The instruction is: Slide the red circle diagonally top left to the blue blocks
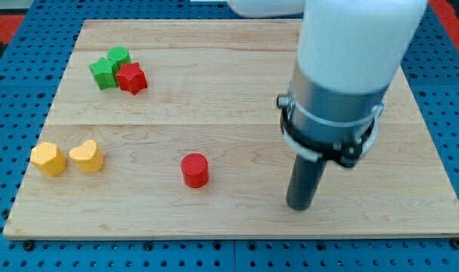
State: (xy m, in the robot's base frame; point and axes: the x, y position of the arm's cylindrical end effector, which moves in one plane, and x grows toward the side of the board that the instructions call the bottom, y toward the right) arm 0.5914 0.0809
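At the view's far left, on the lower half of the wooden board (pixel 237 83): a yellow hexagon block (pixel 47 159), and just beside it to the right a yellow heart block (pixel 87 156), apart by a narrow gap.

Higher up, toward the top-left corner: a cluster of three. A green star block (pixel 103 73) at the left, a green circle block (pixel 119 56) just above and right of it, a red star block (pixel 131 78) pressed against both on the right side.

Nearer the middle, low on the board: the red circle (pixel 194 170), a short upright cylinder, alone, well apart from the yellow pair at its left and from the cluster above it.

Further right: my tip (pixel 300 205), down at the board surface, to the right of the red circle and slightly lower in the view, clearly apart from it, not touching any block. Above the tip, the dark rod rising into a grey collar with a black clamp ring, then the arm's broad white body (pixel 358 38) covering the board's upper right part.

No jaws on this arm, just the bare rod, so nothing spread, pressed together or pinched.

Blue blocks: none to be made out anywhere on the visible board; whether any lie behind the arm cannot be told.

Around the board, on all sides: a blue perforated base (pixel 18 45).
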